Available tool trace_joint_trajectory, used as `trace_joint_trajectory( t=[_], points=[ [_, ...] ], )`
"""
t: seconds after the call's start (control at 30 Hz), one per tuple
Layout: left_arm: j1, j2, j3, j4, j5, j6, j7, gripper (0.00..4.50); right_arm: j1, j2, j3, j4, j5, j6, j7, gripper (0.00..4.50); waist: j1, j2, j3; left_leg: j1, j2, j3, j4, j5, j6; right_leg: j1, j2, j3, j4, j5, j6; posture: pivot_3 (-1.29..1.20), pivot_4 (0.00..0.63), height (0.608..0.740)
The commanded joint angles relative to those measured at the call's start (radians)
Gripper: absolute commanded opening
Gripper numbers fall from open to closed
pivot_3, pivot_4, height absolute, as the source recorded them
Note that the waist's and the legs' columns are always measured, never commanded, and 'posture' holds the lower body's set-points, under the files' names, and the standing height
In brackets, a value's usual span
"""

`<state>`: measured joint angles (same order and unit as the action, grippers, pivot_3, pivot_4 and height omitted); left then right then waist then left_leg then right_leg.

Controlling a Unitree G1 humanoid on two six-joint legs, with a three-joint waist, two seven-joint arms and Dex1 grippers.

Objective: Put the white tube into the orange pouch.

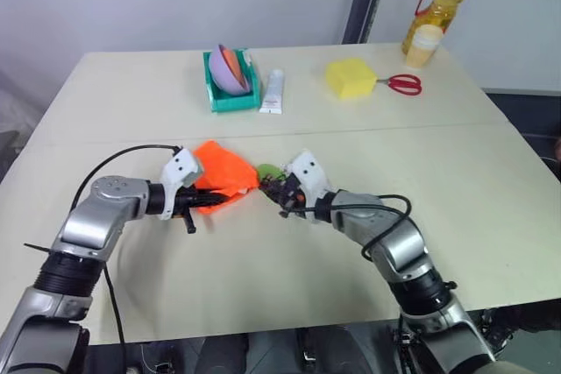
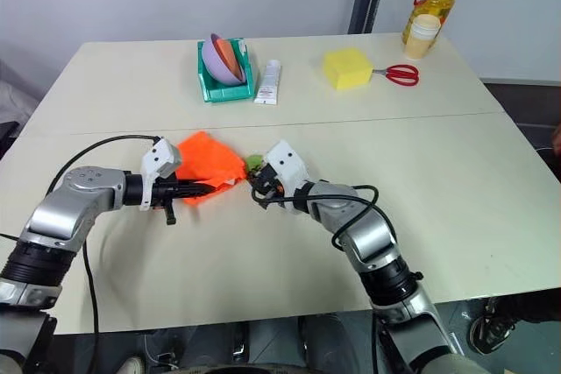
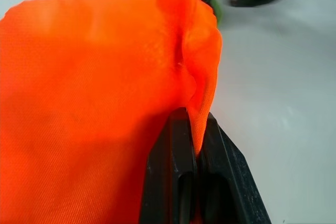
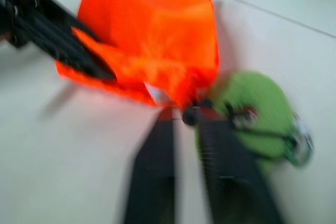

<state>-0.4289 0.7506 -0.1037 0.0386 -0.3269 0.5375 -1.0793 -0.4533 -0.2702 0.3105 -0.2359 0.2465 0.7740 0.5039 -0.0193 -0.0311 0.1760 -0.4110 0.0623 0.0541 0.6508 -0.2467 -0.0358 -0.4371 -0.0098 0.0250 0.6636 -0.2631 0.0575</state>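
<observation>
Left wrist view — left gripper (image 3: 195, 150) clamped on orange pouch (image 3: 94, 93); right gripper (image 4: 184, 124) slightly parted, empty

Even, bright overhead light is falling on my table (image 1: 491, 208), throwing only soft shadows near my arms. My right wrist view is smearing with motion blur around the orange pouch (image 4: 152, 40); my left wrist view is staying sharp.

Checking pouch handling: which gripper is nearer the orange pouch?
Left. The left gripper is shut on the orange pouch fabric; the right gripper sits just off its lime-green end.
</observation>
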Motion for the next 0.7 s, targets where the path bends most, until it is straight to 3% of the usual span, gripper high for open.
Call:
trace_joint_trajectory(
  t=[0.03,0.07,0.3,0.53,0.7],
  points=[
    [0.01,0.014,0.029,0.005,0.003,-0.017,-0.003,0.0,-0.008,-0.046,0.017,-0.056,-0.049,-0.035,0.008,2.32,0.0,0.0,0.0,0.0,0.0,0.0,0.0,0.0,0.0,0.0,0.0,0.0,0.0,0.0,0.0,0.0,0.15,0.726],
    [0.012,0.015,0.03,0.009,0.003,-0.017,-0.003,0.0,-0.01,-0.053,0.023,-0.048,-0.066,-0.051,0.005,2.73,0.0,0.0,0.0,0.0,0.0,0.001,0.0,0.0,0.0,0.0,0.0,0.0,0.0,0.0,0.0,0.0,0.15,0.726],
    [0.018,0.01,0.041,0.019,-0.004,-0.013,0.005,0.0,-0.026,-0.019,0.035,0.064,-0.118,-0.121,-0.01,2.73,0.0,0.0,0.0,0.0,0.0,0.001,0.0,0.0,0.0,0.0,0.0,0.0,0.0,0.0,0.0,0.0,0.15,0.726],
    [0.007,-0.002,0.081,-0.009,-0.051,0.028,0.019,0.0,-0.016,-0.028,0.051,0.055,-0.142,-0.148,0.023,2.73,0.001,0.0,0.0,0.0,0.0,0.002,0.0,0.0,0.0,0.0,0.0,0.0,0.0,0.0,0.0,0.0,0.15,0.726],
    [0.037,0.033,0.091,-0.056,-0.065,0.059,0.001,0.0,-0.035,0.006,-0.055,0.03,-0.067,-0.1,0.015,2.73,0.0,0.0,0.0,0.0,0.0,0.002,0.0,0.0,0.0,0.0,0.0,0.0,0.0,0.0,0.0,0.0,0.15,0.726]
  ],
)
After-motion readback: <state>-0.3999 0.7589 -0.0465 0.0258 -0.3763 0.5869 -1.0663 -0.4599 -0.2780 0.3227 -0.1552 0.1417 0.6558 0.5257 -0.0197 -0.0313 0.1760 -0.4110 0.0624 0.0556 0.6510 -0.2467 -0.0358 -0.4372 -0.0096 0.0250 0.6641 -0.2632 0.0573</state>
